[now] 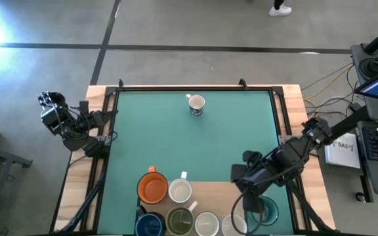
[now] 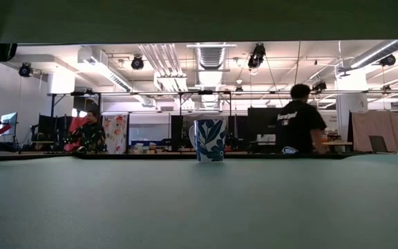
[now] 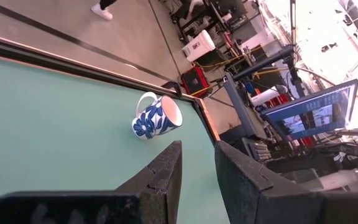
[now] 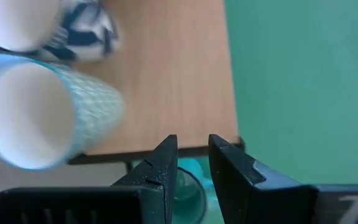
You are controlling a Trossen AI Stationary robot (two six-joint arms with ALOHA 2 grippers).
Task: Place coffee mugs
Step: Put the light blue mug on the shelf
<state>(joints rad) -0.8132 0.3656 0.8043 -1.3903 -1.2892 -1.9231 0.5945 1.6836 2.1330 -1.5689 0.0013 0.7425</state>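
overall, table: the green-topped table with pale wooden edges [image 1: 195, 141] is mostly bare, which leaves room to set mugs out apart.
board: a light wooden board [image 1: 209, 190] on the near edge carries the cluster of waiting mugs, kept together as a supply.
right arm: the right gripper [image 1: 253, 196] hangs over the near right end of that cluster, above a teal mug [image 1: 266, 208]; in its wrist view the fingers [image 4: 160, 165] stand a narrow gap apart with part of a teal rim showing between them, and whether they pinch it i cannot tell.
left arm: the left gripper [image 1: 51, 111] waits off the table's left edge, out of the way; its fingers [image 3: 166, 174] are slightly parted around nothing.
supply mugs: an orange ceramic mug [image 1: 153, 188], a white one [image 1: 180, 191], a dark blue one [image 1: 150, 225], an olive-green-lined one [image 1: 179, 221] and a cream one [image 1: 207, 223] sit touching or just beside each other.
placed mug: a white mug with blue floral print [image 1: 196, 104] stands upright alone near the far edge, well apart from the rest, seemingly already delivered.
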